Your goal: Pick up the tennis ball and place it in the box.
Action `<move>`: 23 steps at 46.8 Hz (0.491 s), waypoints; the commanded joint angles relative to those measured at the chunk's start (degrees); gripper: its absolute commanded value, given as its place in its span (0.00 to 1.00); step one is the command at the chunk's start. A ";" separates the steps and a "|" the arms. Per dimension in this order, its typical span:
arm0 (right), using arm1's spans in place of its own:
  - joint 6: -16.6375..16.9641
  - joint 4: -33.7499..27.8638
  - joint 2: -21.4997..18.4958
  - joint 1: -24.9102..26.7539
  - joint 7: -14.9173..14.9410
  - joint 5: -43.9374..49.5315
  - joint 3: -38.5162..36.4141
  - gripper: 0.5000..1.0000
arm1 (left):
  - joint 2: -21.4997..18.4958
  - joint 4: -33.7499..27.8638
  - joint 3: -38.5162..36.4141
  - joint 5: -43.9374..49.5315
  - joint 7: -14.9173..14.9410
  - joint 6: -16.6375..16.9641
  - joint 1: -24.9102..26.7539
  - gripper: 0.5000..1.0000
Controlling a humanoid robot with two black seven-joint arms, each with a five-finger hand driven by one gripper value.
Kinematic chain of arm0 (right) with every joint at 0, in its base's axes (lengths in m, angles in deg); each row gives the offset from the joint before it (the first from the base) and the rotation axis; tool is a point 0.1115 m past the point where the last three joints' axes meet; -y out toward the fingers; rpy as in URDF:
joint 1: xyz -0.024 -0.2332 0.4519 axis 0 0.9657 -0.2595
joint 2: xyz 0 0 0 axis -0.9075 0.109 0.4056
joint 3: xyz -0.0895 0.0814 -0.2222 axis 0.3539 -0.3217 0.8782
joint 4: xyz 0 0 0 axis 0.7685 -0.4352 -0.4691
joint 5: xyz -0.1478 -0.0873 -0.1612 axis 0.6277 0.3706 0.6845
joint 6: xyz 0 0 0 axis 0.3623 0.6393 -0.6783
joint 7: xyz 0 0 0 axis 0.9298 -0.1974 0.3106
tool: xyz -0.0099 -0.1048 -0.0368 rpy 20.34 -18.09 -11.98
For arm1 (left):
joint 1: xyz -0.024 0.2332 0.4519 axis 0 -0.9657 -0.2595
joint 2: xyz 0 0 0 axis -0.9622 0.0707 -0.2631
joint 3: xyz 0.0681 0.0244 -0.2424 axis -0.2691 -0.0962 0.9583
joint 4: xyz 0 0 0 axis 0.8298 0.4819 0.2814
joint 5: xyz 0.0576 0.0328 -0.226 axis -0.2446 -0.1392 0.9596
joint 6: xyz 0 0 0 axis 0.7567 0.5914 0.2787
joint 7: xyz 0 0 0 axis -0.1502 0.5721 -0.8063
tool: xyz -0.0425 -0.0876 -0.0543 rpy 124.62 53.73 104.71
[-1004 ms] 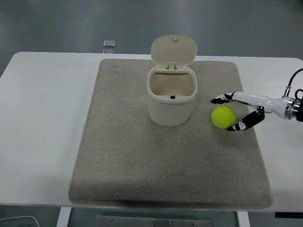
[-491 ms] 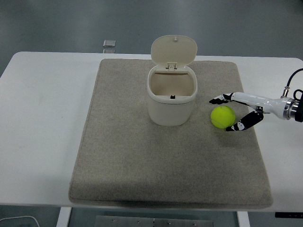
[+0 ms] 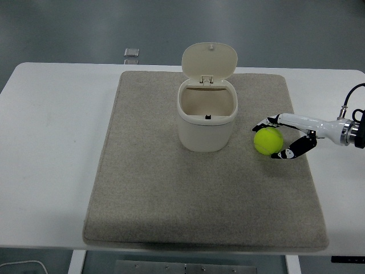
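Nearest the table [image 3: 45, 171] edge there's only bare mat [image 3: 199, 205], grey and flat, giving the ball a surface it won't roll off. Moving up, here's the action: the ball [image 3: 268, 140] sits on the mat, right of the box and just apart from it, and the right hand [image 3: 283, 137] comes in from the right edge with its fingers [image 3: 263, 123] arched over the far side of the ball and the thumb hooked round the near side. That's a cradle around the ball, narrowed close to it; whether the tips press on it yet, I can't tell, and the ball looks to be resting on the mat, not lifted. My read: the grasp is closing, the lift comes next. Further on, the box [image 3: 207, 114] stands upright mid-mat, lid [image 3: 209, 60] flipped back and open, mouth clear for a drop from above. Beyond the mat, a small grey object [image 3: 132, 53] lies near the far edge. No left arm in sight.
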 commanded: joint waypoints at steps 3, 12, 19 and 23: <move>0.00 0.00 0.00 -0.08 0.00 0.10 -0.04 0.52 | 0.00 0.00 0.01 0.00 0.00 -0.01 0.00 0.98; 0.09 0.17 0.09 -0.17 0.09 0.10 -0.04 0.38 | 0.00 0.00 0.01 0.00 0.00 -0.01 0.00 0.98; 0.27 0.26 0.26 -0.43 0.53 0.01 -0.12 0.15 | 0.00 0.00 0.01 0.00 0.00 -0.01 0.00 0.98; 0.27 0.26 0.44 -0.52 0.96 -0.08 -0.21 0.00 | 0.00 0.00 0.01 0.00 0.00 -0.01 0.00 0.98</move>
